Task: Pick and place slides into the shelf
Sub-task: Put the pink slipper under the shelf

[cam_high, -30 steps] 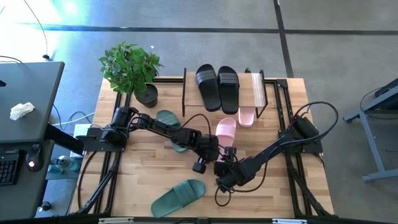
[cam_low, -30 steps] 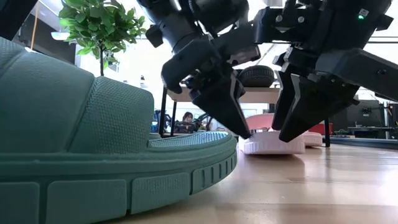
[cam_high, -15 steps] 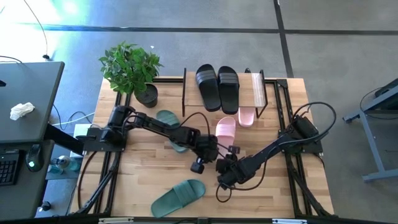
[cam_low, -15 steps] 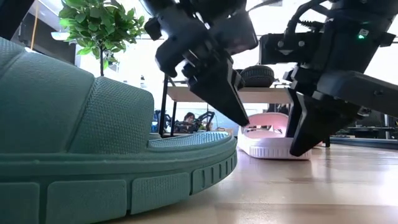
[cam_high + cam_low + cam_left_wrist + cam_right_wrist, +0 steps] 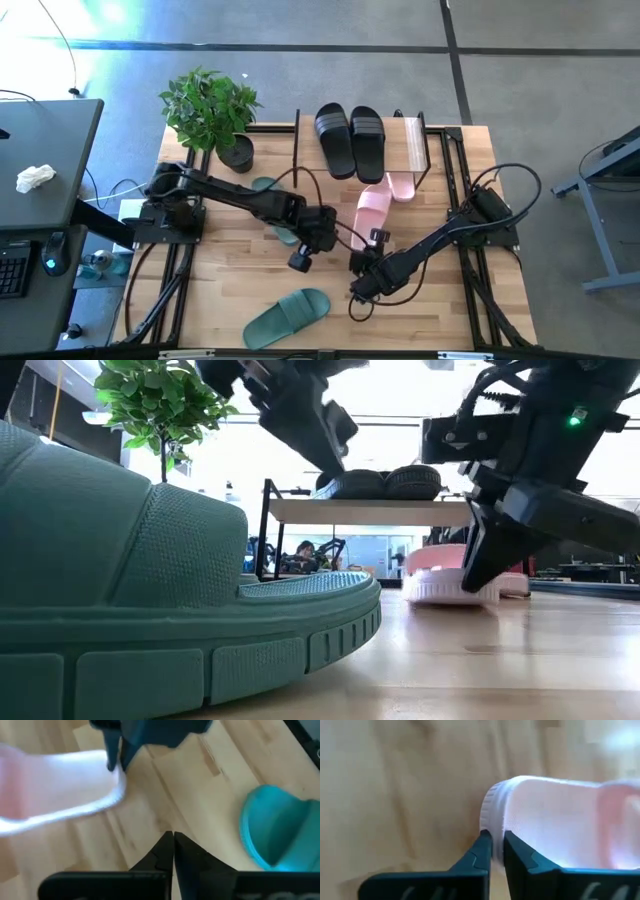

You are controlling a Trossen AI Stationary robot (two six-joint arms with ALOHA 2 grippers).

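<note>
Two black slides (image 5: 350, 141) top the shelf (image 5: 414, 146); right gripper (image 5: 497, 851) pinches a pink slide (image 5: 371, 211), left gripper (image 5: 173, 851) closed.

no readable text, labels, brands or numbers anywhere

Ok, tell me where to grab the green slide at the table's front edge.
Pinch the thin heel rim of the green slide, coming from above: it lies sole down, and the open footbed leaves that rim exposed. The left end effector, shut and empty, looks free; the right end effector grips a pink slide.
</note>
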